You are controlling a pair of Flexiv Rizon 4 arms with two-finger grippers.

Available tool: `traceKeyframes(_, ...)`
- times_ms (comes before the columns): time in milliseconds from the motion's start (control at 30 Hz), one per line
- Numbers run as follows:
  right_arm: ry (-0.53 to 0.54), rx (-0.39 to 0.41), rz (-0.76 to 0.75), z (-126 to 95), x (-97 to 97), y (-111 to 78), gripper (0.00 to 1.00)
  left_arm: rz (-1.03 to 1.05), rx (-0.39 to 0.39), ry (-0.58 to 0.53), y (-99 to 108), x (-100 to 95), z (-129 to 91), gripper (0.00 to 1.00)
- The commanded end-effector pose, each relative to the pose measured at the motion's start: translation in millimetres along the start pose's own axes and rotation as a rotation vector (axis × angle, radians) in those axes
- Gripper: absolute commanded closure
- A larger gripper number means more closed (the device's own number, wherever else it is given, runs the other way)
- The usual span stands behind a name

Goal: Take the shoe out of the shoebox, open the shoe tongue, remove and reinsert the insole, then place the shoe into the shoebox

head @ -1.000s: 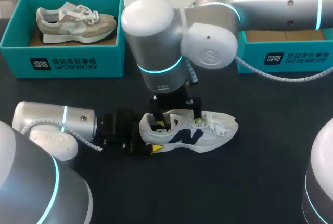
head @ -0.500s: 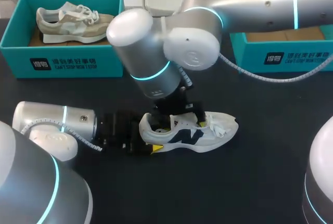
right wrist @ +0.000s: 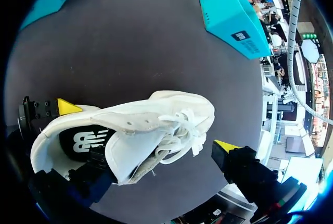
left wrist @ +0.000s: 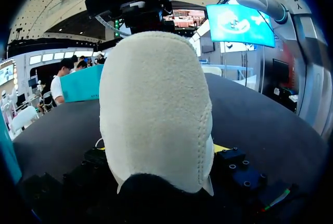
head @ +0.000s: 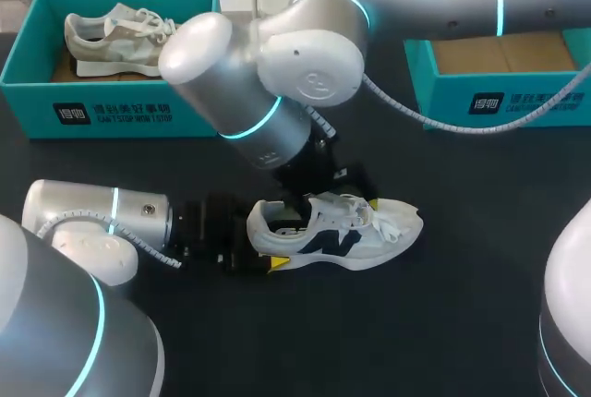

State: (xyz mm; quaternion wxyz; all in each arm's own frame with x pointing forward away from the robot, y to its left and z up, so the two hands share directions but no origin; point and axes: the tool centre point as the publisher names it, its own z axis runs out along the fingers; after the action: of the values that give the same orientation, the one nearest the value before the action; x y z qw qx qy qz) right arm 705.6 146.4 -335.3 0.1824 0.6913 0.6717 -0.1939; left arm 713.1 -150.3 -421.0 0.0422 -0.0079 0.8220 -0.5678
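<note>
A white shoe [head: 346, 231] with a navy side panel lies on the dark table, toe to the right. My left gripper [head: 264, 244] is at its heel, one yellow-tipped finger on each side, shut on the heel. In the left wrist view the pale heel [left wrist: 156, 109] fills the space between the fingers of the left gripper [left wrist: 158, 153]. My right gripper [head: 328, 196] comes down slanted over the shoe's mouth. In its own view the right gripper [right wrist: 166, 156] is open: one finger is inside under the lifted tongue [right wrist: 140, 146], the other fingertip [right wrist: 226, 146] outside past the laces.
A teal shoebox [head: 499, 92] with a bare cardboard floor stands at the back right. Another teal box [head: 111, 106] at the back left holds a beige shoe [head: 129, 42]. My right arm's big elbow hangs over the table's middle.
My right arm's wrist has swung left and tilted, and its gripper has slid slightly toward the tongue and laces. The shoe and my left gripper have stayed put.
</note>
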Motion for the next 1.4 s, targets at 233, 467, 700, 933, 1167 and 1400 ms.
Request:
traceKeyframes(233, 0.067, -0.037, -0.01, -10, -24.4, -1.0, 1.0, 0.0, -0.004, 0.001, 3, -1.5, 5, 1.0)
traceKeyframes(467, 0.17, -0.06, -0.108, -8, -27.1, 9.8, 1.0, 0.0, -0.004, 0.001, 3, -1.5, 5, 1.0)
traceKeyframes(700, 0.248, -0.07, -0.23, -8, -24.0, 22.3, 1.0, 0.0, -0.004, 0.001, 3, -1.5, 5, 1.0)
traceKeyframes(933, 0.312, -0.175, -0.461, -3, -34.0, 33.2, 1.0, 0.0, -0.004, 0.001, 3, -1.5, 5, 1.0)
traceKeyframes(1167, 0.337, -0.237, -0.711, -1, -48.7, 43.2, 1.0, 0.0, -0.004, 0.001, 3, -1.5, 5, 1.0)
traceKeyframes(1400, 0.34, -0.236, -0.852, 0, -67.1, 53.3, 1.0, 0.0, -0.004, 0.001, 3, -1.5, 5, 1.0)
